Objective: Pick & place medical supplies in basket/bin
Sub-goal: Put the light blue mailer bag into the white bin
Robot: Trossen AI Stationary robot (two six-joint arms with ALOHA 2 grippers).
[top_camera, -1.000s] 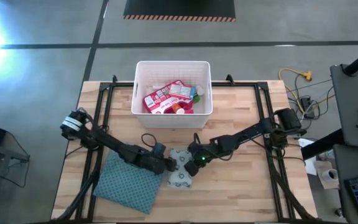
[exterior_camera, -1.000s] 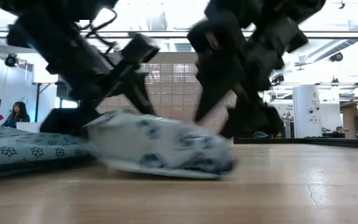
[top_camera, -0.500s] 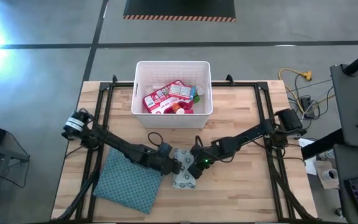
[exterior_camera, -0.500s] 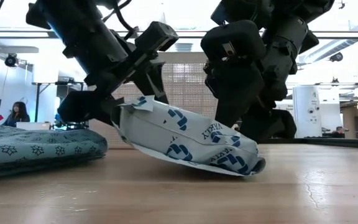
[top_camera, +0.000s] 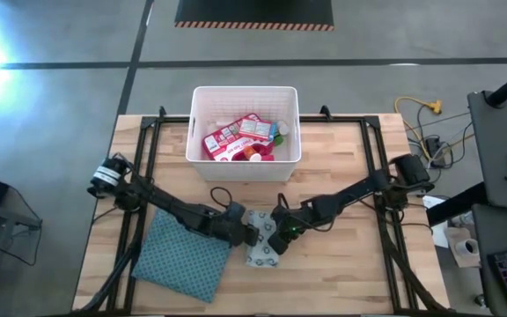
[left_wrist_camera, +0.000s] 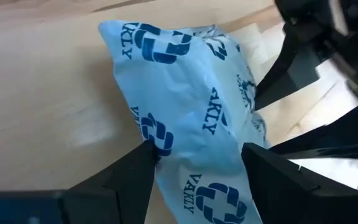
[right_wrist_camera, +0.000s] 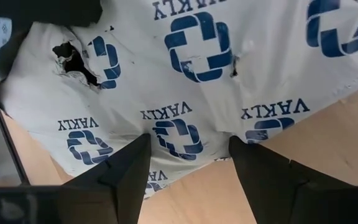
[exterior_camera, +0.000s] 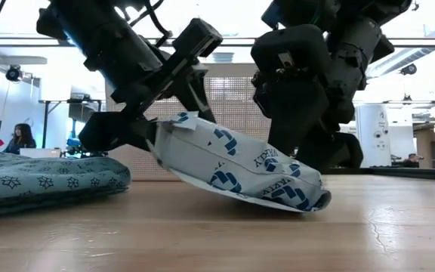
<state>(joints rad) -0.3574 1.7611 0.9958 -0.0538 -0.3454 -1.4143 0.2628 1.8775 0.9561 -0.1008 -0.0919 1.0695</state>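
The pale soft pack (exterior_camera: 232, 162), printed with blue marks, lies tilted at the table's middle. Its left end (exterior_camera: 165, 136) is raised and its right end (exterior_camera: 308, 200) rests on the wood. My left gripper (top_camera: 252, 236) is shut on the raised end, and my right gripper (top_camera: 275, 239) is shut on the low end. The white bin (top_camera: 199, 123) stands at the far middle with a red-and-white case (top_camera: 236, 139) and other supplies inside it. My left gripper (left_wrist_camera: 194, 155) pinches the pack's left end (left_wrist_camera: 166, 146) between its two fingers, coming slanting down from the table's left. That end is lifted off the table and the pack slopes down toward the right. My right gripper (right_wrist_camera: 188, 146) has the pack's right edge (right_wrist_camera: 179, 140) between its two fingers, which point steeply down from the table's right. That end lies on the table (exterior_camera: 312, 204).
A blue-green patterned cloth (top_camera: 187, 260) lies folded at the near left, close beside the left arm. Black frame rails (top_camera: 148, 158) run along both table sides. Bare wood (top_camera: 341, 273) stretches across the near right.
My left gripper has gone up and a little toward the table's right, raising the pack's left end. The pack, flat on the table before, is now tipped, and its right end has stayed down under my right gripper.
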